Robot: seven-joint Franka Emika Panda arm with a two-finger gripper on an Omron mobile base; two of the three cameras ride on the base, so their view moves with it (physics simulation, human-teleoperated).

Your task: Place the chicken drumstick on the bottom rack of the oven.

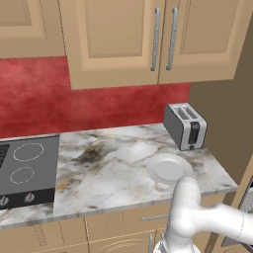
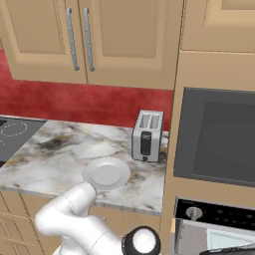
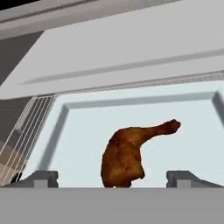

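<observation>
In the hand view the chicken drumstick [image 3: 124,155], glossy reddish-brown with its bone end pointing up and right, lies loose on a pale, grey-framed flat panel inside the oven [image 3: 131,57]. Grey rack wires [image 3: 24,131] run along the left, and a thin wire edge crosses above the drumstick. My gripper [image 3: 113,179] is open. Its two fingertips [image 3: 41,178] stand wide apart on either side of the drumstick, clear of it. The oven's front also shows low at the right in the right base view, oven [image 2: 214,234], and as a sliver, oven [image 1: 247,197].
A white plate [image 1: 169,168] sits bare on the marble counter [image 1: 108,168] near its front edge. Behind it stands a silver toaster [image 1: 186,126]. A black cooktop [image 1: 24,170] lies at the left. A dark built-in panel [image 2: 219,139] sits above the oven.
</observation>
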